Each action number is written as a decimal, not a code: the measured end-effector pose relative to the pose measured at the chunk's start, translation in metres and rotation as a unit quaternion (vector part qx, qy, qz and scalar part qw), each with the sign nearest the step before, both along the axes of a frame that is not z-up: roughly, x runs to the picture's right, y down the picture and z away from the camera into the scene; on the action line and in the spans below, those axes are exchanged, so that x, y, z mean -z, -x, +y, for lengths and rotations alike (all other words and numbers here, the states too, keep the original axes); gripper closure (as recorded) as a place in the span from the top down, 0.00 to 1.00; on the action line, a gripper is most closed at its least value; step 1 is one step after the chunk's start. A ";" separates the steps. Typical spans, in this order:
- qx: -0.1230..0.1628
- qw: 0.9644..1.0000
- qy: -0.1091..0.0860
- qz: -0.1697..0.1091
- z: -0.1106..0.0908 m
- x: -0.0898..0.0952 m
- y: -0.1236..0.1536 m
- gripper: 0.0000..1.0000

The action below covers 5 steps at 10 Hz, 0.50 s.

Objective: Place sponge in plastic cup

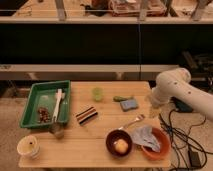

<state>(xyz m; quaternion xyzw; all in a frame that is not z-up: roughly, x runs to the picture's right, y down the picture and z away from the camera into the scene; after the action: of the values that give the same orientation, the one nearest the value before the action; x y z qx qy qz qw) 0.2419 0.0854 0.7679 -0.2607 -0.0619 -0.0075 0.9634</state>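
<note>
A blue sponge (129,104) lies on the wooden table (95,135), right of centre, beside a small green object (121,98). A small green plastic cup (97,93) stands upright to the sponge's left, near the far edge. My white arm (175,87) comes in from the right. Its gripper (152,111) hangs at the table's right edge, just right of the sponge and apart from it.
A green tray (34,95) with a white utensil and dark bits sits at the left. A striped object (86,115), a fork (131,121), a dark bowl (120,144), an orange bowl with a cloth (150,141), a white cup (29,146) and a glass (57,131) fill the front.
</note>
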 end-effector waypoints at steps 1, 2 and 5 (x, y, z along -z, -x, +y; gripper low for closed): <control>0.005 1.000 -0.007 -0.017 -0.024 -0.024 0.012 0.63; 0.008 1.000 -0.010 -0.027 -0.033 -0.039 0.019 0.63; 0.016 0.998 -0.004 -0.052 -0.033 -0.087 0.036 0.63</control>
<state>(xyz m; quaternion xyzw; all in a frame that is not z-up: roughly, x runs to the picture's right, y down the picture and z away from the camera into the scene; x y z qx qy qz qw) 0.2060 0.0523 0.8552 -0.2575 -0.1080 -0.0368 0.9595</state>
